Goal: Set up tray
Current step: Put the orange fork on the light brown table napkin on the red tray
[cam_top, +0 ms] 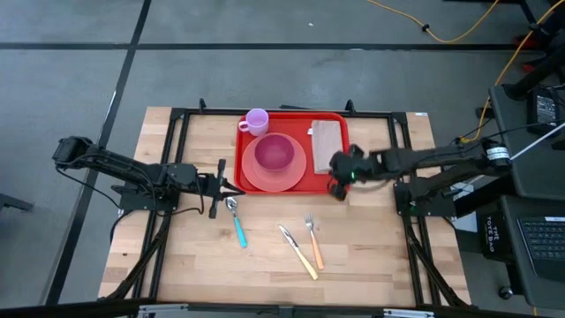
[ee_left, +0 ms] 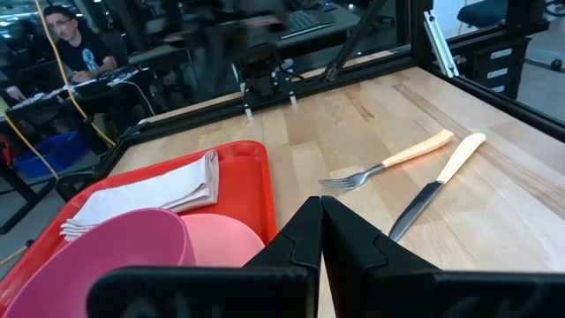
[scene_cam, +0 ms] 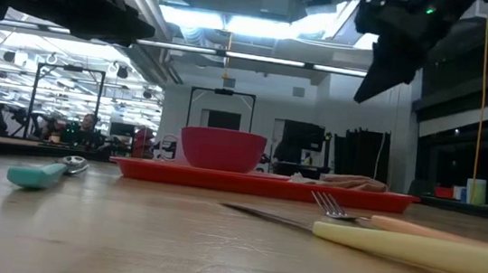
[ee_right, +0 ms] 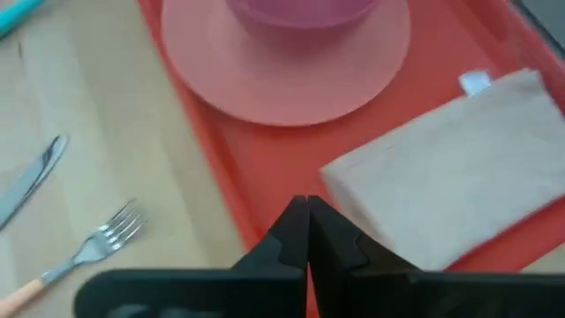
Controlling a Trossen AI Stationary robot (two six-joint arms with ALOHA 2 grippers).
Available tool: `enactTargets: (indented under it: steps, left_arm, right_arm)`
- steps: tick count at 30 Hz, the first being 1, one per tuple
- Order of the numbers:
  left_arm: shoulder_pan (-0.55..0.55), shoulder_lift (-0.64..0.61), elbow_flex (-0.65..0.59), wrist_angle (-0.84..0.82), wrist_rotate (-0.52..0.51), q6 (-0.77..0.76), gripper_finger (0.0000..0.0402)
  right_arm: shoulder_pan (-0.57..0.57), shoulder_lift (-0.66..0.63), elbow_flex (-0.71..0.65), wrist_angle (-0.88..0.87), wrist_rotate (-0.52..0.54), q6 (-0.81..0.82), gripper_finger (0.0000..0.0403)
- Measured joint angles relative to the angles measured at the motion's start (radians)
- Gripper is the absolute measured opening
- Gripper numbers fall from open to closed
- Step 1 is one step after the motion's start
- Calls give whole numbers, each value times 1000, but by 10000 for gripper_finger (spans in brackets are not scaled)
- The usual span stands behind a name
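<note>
Table: light wood, fills the middle of the high view; carries everything below.
Tray: red, upper centre of the high view, against the far edge of the table. Holds plate, bowl, napkin and cup.
Plate: pink, round, on the left half of the tray.
Bowl: darker pink, sits on the plate; nothing visible inside it.
Napkin: beige, folded, lying flat on the right half of the tray.
Cup: lilac, upper left corner of the tray, just beside the plate; contents cannot be seen.
Knife: cream handle, lower centre, on bare table.
Fork: orange handle, just right of the knife, handles crossing or nearly so.
Spoon: teal handle, left of the knife, below the tray.
Left tool: centre left, above the spoon's bowl end; fingers pressed together, holding nothing.
Right tool: over the tray's right edge by the napkin; fingers pressed together, empty.
Progress (judgement): dishes and napkin loaded; the cutlery is off the tray, so moving those three pieces likely remains.
</note>
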Motion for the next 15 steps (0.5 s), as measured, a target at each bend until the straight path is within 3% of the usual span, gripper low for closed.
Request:
enactTargets:
  steps: [7,15]
  left_arm:
    - [0,0,0,0,0,0,4]
    - [0,0,0,0,0,0,4]
  right_arm:
    - [278,12,-1,28,100,286,3]
    - [474,86,3,51,127,544,2]
